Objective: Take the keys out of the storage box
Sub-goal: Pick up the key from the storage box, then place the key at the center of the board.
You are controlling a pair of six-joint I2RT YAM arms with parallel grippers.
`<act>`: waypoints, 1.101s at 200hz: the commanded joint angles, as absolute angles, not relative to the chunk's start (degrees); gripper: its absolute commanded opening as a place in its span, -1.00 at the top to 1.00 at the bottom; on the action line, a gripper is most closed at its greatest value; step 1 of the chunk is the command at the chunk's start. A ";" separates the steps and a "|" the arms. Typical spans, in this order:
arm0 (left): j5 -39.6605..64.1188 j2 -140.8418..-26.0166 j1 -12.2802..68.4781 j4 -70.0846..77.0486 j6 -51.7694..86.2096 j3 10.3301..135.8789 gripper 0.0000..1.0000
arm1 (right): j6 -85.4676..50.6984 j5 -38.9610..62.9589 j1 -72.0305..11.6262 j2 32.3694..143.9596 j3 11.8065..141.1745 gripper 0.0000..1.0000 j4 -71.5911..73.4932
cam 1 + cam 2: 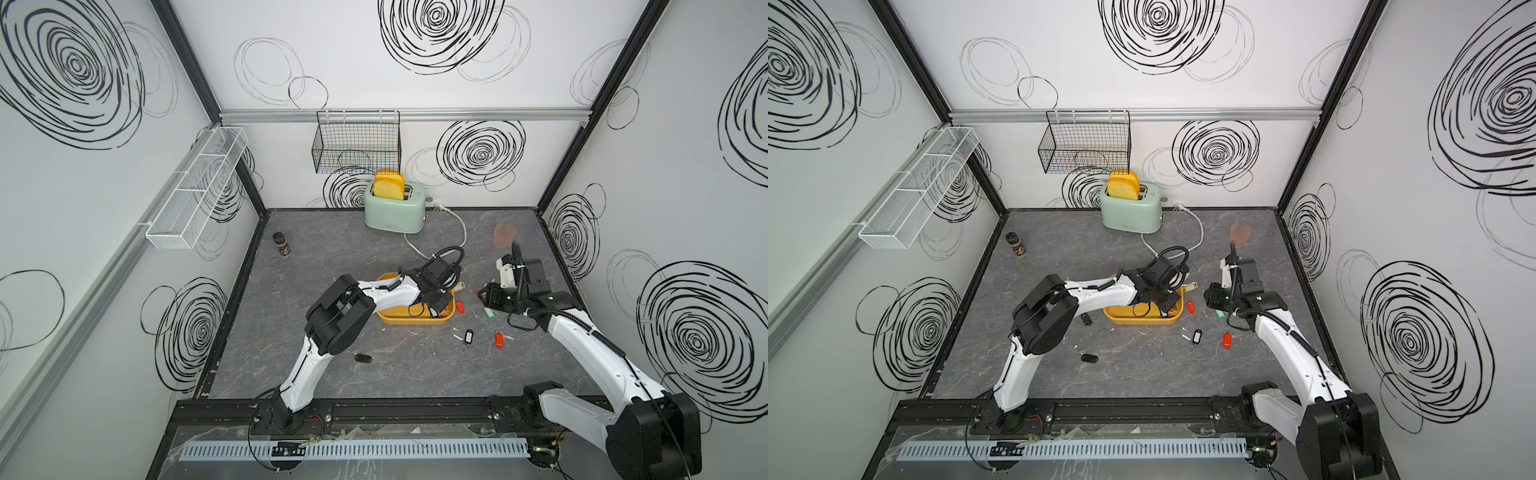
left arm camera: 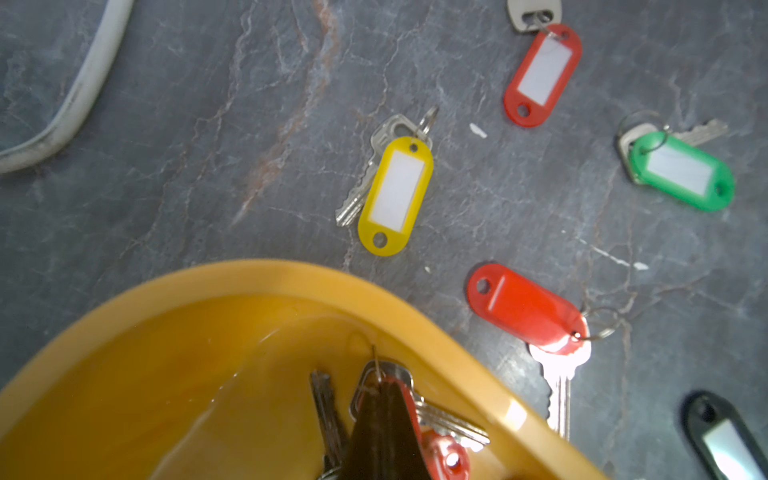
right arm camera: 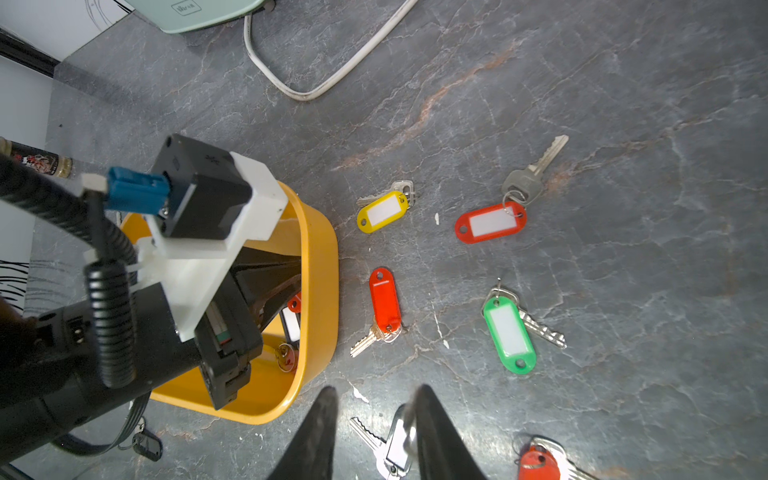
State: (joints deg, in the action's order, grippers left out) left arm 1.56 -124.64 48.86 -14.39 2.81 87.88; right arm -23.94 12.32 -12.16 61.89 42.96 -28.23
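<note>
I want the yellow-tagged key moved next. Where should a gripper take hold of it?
Take the yellow tag across its narrow width, straight down from above: it lies flat on the table with straight long sides. The key lies close along one side, so the jaws should probably span both.

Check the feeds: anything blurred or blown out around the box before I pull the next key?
Left wrist view: soft throughout, the left fingers a dark smear inside the storage box; glare whitens the key by the red tag. Right wrist view: tabletop keys crisp, only the right fingers blurred. Both top views: even light, keys tiny.
</note>
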 commanded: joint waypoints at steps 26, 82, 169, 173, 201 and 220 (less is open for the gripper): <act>1.50 -121.29 48.93 -13.57 2.81 88.59 1.00 | -23.73 13.05 -11.95 62.23 43.24 0.30 -27.18; 0.12 -114.42 48.53 -15.20 3.33 87.54 1.00 | -24.07 14.03 -11.90 62.22 42.98 0.30 -26.05; -5.79 -96.21 47.12 -19.29 5.84 78.04 1.00 | -24.50 16.21 -12.29 64.17 43.50 0.30 -23.14; -6.36 -95.33 46.92 -19.72 6.19 77.27 1.00 | -24.51 16.34 -12.34 64.23 43.58 0.30 -22.96; -9.99 -87.74 44.77 -23.16 9.02 71.15 1.00 | -24.61 16.61 -13.38 65.42 43.91 0.29 -21.84; -13.00 -82.85 43.10 -26.07 11.63 66.90 1.00 | -24.61 16.61 -14.35 66.65 44.38 0.29 -21.38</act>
